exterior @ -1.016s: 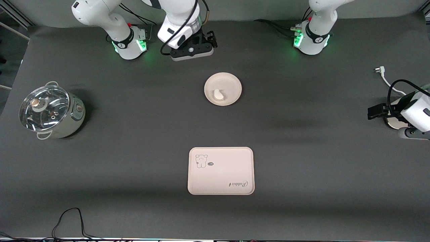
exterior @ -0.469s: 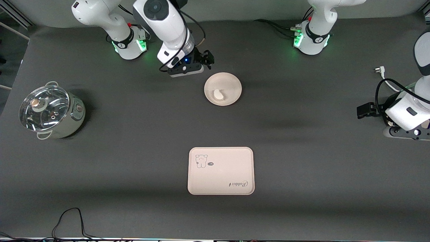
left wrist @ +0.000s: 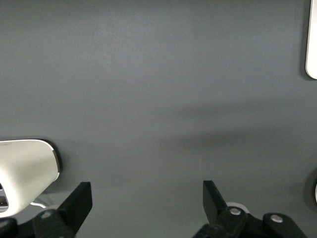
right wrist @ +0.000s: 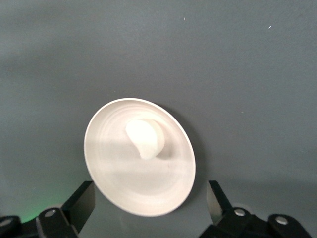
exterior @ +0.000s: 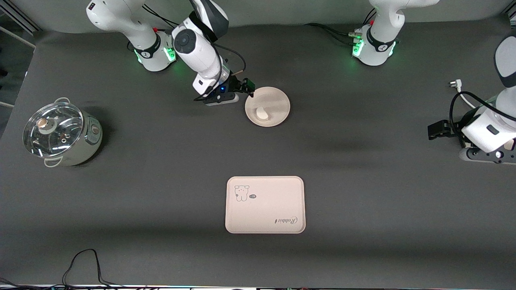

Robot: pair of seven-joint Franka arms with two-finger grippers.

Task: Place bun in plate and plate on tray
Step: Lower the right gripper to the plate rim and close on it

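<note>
The round cream-pink plate (exterior: 278, 102) lies on the dark table with the small off-white bun (exterior: 262, 113) in it. The rectangular tray (exterior: 265, 204) with the "Rabbit" lettering lies nearer to the front camera and holds nothing. My right gripper (exterior: 245, 89) is open and still well above the table near the plate's rim, on the side toward the right arm's end of the table. In the right wrist view the plate (right wrist: 124, 178) and bun (right wrist: 143, 138) show just ahead of the open right gripper (right wrist: 148, 201). My left gripper (exterior: 436, 131) is open and empty (left wrist: 147, 198) at the left arm's end.
A steel pot with a glass lid (exterior: 60, 133) stands at the right arm's end. A white plug and cable (exterior: 457, 86) lie near the left arm's hand. A black cable (exterior: 80, 262) loops at the table's front edge. The tray's corner (left wrist: 312, 44) shows in the left wrist view.
The right arm has swung down from near its base toward the plate, and its gripper is still well above the rim. The left arm's hand has shifted slightly. Plate, bun and tray have not moved.
</note>
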